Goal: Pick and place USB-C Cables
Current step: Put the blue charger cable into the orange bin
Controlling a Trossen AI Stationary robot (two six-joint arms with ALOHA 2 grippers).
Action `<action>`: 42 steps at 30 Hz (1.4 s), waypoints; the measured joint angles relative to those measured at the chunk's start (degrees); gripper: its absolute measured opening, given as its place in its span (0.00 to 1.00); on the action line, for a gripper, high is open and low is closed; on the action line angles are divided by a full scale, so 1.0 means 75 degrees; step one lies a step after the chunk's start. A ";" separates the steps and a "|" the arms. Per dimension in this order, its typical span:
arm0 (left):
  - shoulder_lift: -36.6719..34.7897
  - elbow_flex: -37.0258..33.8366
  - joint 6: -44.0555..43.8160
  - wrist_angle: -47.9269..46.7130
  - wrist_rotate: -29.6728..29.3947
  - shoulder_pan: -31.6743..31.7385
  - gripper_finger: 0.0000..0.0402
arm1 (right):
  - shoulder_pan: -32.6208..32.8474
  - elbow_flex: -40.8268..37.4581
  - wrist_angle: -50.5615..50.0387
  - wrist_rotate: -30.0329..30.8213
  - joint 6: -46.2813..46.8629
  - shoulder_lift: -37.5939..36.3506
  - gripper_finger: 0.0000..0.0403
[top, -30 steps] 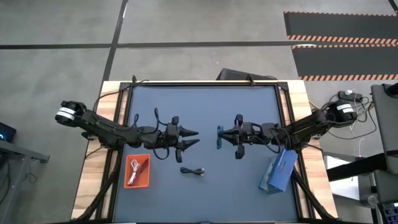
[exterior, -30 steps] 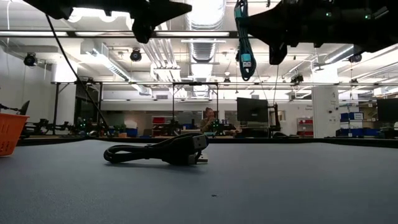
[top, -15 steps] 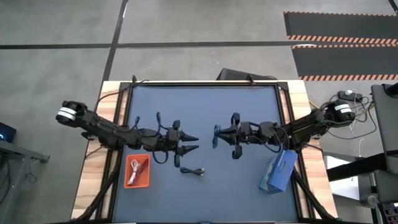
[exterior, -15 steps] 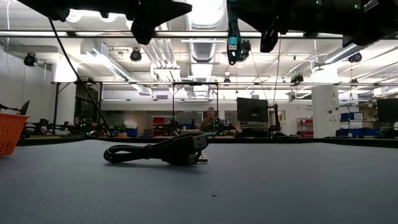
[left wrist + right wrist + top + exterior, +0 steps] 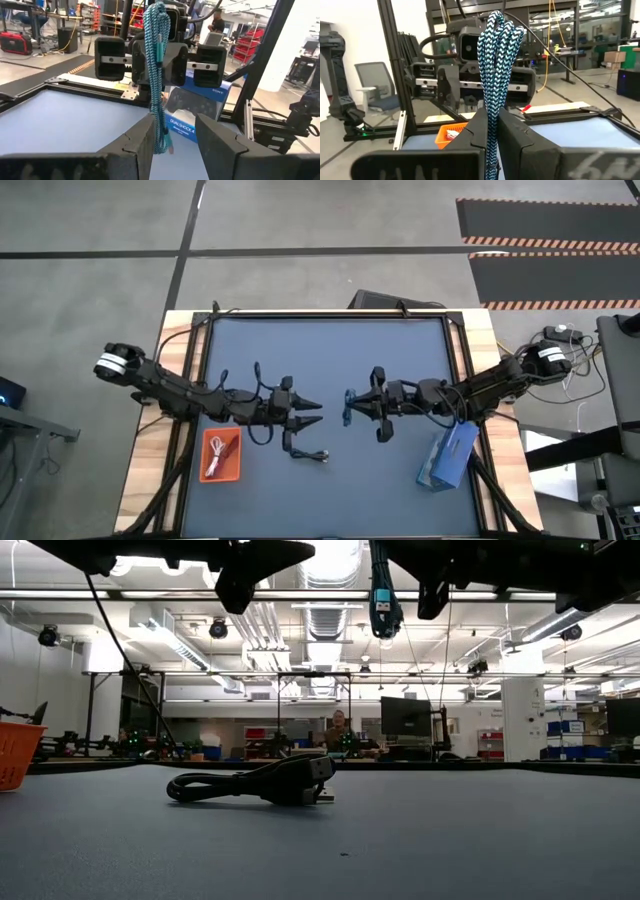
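My right gripper (image 5: 350,408) is shut on the teal-blue cable (image 5: 346,408), a braided bundle held above the table's middle. The bundle also shows in the low view (image 5: 383,600) and the right wrist view (image 5: 496,60). My left gripper (image 5: 321,412) is open and empty, and faces the right one from the table's left. In the left wrist view its fingers (image 5: 135,145) stand on either side of the bundle's lower end (image 5: 161,135). The black cable (image 5: 310,455) lies coiled on the table (image 5: 255,785). The white cable (image 5: 213,465) and the pink cable (image 5: 221,444) lie in the orange tray (image 5: 233,470). My right gripper pinches the teal bundle between its two fingers, part way along its length (image 5: 492,117). The fingers come level from the table's right and lie across the bundle. The bundle is upright and clear of the table, one looped end (image 5: 500,22) above the fingers and the rest hanging below (image 5: 160,120).
A flat blue box (image 5: 448,455) lies at the table's near right and shows behind the right gripper in the left wrist view (image 5: 195,112). The orange tray stands at the near left (image 5: 15,755). A dark frame runs round the blue mat (image 5: 330,350).
My right gripper has gone a little toward the table's left and up with the teal cable, which stays hanging upright. My left gripper has gone slightly toward the near edge, still open. The two now stand closer together.
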 joint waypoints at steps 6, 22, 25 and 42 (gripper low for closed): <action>0.0171 -0.0007 -0.0006 0.0105 0.0089 -0.0047 0.31 | 0.0003 -0.0001 0.0042 -0.0076 -0.0065 0.0012 0.03; 0.1569 0.0065 0.0230 0.2977 0.0151 0.0048 0.31 | 0.0000 0.0350 -0.0120 -0.0582 -0.0836 0.0020 0.03; 0.1758 0.0065 0.0277 0.3484 0.0159 0.0160 0.31 | 0.0000 0.0386 -0.0192 -0.0586 -0.0920 0.0020 0.03; 0.2891 0.1158 0.0250 0.3475 0.1050 0.0600 0.31 | 0.0000 0.0386 -0.0271 -0.0592 -0.1222 0.0031 0.03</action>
